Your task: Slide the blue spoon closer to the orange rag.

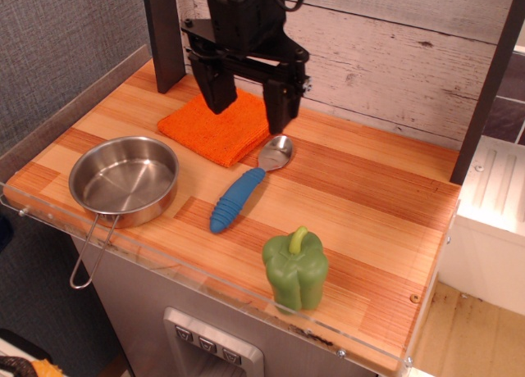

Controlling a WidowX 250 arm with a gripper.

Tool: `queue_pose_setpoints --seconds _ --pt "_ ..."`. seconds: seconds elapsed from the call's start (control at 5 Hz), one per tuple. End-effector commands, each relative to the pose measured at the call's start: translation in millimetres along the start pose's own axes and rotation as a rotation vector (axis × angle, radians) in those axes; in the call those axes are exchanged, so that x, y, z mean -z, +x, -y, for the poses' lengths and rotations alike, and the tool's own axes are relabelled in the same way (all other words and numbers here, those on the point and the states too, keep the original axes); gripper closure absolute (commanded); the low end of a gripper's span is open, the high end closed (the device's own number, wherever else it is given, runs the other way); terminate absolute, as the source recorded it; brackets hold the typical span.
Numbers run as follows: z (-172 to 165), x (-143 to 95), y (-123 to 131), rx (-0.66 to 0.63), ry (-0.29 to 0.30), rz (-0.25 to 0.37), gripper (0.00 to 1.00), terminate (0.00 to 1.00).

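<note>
Pincer (248, 98) hangs released, jaws spread wide, holding nothing. Rag (216, 124) lies under it. Spoon (246, 184) lies just below its right finger, bowl touching the rag's edge.

- The rag (217, 127) lies at the back of the table (369, 197), near the wall.
- The spoon (246, 184) lies just right of and in front of the rag, bowl beside the rag's edge, handle slanting forward-left.
- The pan (123, 179) sits left of the spoon.
- The pepper (295, 270) stands in front, right of the spoon's handle.
- The gripper (246, 98) hangs above the rag.
</note>
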State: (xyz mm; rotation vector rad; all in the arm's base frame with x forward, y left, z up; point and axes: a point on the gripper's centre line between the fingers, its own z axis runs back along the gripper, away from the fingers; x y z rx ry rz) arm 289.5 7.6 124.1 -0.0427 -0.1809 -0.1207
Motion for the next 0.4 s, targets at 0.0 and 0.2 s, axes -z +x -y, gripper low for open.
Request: queue_pose_setpoints --seconds 0.0,0.2 --pt "-12.8 -18.7 -1.5 0.030 0.029 0.016 0.00 0.00" --pt "-12.8 -18.7 -1.5 0.030 0.029 0.016 0.00 1.00"
